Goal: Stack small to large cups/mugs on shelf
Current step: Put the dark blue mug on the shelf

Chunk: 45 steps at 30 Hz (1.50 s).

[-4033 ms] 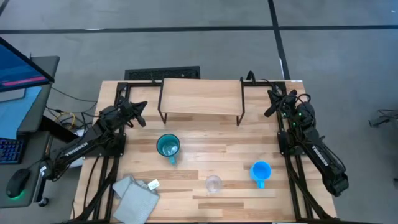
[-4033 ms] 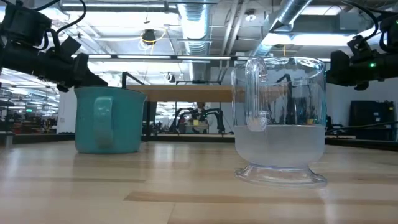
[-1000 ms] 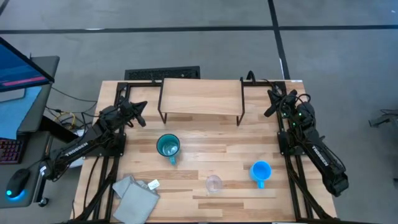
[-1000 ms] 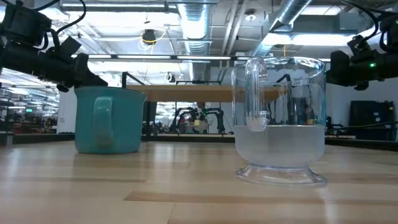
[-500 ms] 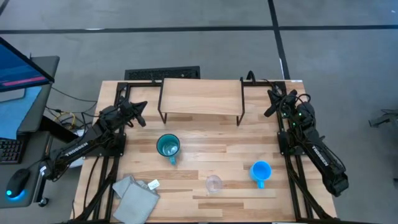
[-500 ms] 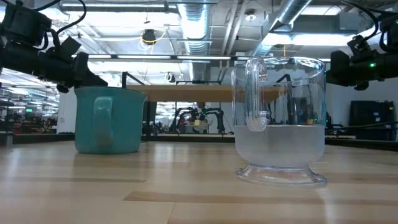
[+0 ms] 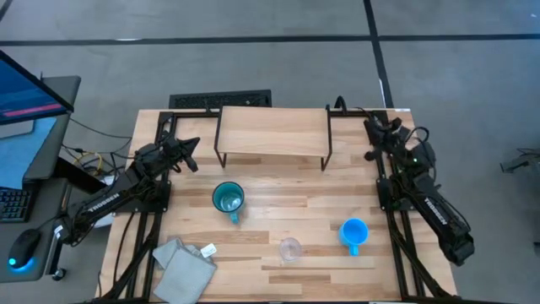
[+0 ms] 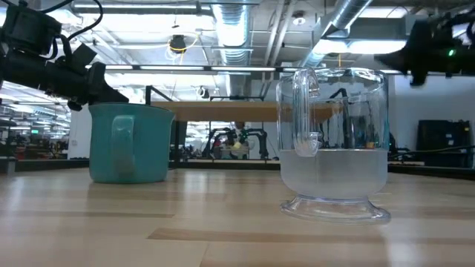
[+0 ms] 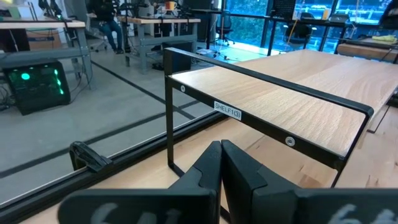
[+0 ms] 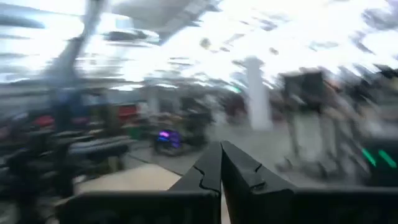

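Note:
The teal mug (image 7: 228, 199) stands upright on the table left of centre, its handle toward the near edge; it also shows in the low view (image 8: 130, 142). The bright blue mug (image 7: 353, 231) stands at the right. The clear cup (image 7: 289, 249) stands near the front edge, large in the low view (image 8: 334, 144). The wooden shelf (image 7: 272, 132) stands on black legs at the table's far side. My left gripper (image 7: 192, 145) is shut and empty, left of the shelf (image 9: 273, 99). My right gripper (image 7: 368, 128) is shut and empty, right of the shelf.
A grey folded cloth (image 7: 184, 263) with a small white tag lies at the near left corner. A desk with a monitor and keyboard (image 7: 17, 203) stands left of the table. Bare tabletop (image 7: 287, 190) lies between the mugs and the shelf.
My right gripper has risen and swung toward the table's far edge, its wrist view now blurred and looking into the room. My left arm and the three vessels have kept still.

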Each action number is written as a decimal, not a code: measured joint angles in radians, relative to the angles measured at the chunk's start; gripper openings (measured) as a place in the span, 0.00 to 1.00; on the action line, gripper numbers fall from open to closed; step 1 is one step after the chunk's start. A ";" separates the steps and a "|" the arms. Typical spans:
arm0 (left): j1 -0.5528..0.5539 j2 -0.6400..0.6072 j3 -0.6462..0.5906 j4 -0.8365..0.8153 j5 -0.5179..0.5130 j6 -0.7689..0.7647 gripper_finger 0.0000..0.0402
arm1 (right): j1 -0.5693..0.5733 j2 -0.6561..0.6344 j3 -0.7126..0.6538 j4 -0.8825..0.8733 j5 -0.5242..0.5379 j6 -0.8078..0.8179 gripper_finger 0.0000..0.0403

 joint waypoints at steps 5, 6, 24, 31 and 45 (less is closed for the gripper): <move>0.000 0.000 0.000 0.000 0.000 0.003 0.00 | 0.062 0.004 0.092 -0.005 -0.005 -0.004 0.07; 0.000 0.000 0.000 0.000 0.000 0.003 0.00 | 0.073 0.007 0.111 -0.005 -0.005 -0.004 0.07; 0.000 0.000 0.000 0.000 -0.001 -0.014 0.00 | 0.268 0.397 0.463 -0.111 -0.025 -0.064 0.07; 0.000 0.000 0.000 0.000 -0.001 -0.015 0.00 | 0.457 0.574 0.576 -0.129 -0.181 -0.244 0.07; 0.000 0.000 0.000 0.000 -0.002 -0.017 0.00 | 0.803 0.811 0.842 -0.431 0.071 -0.335 0.07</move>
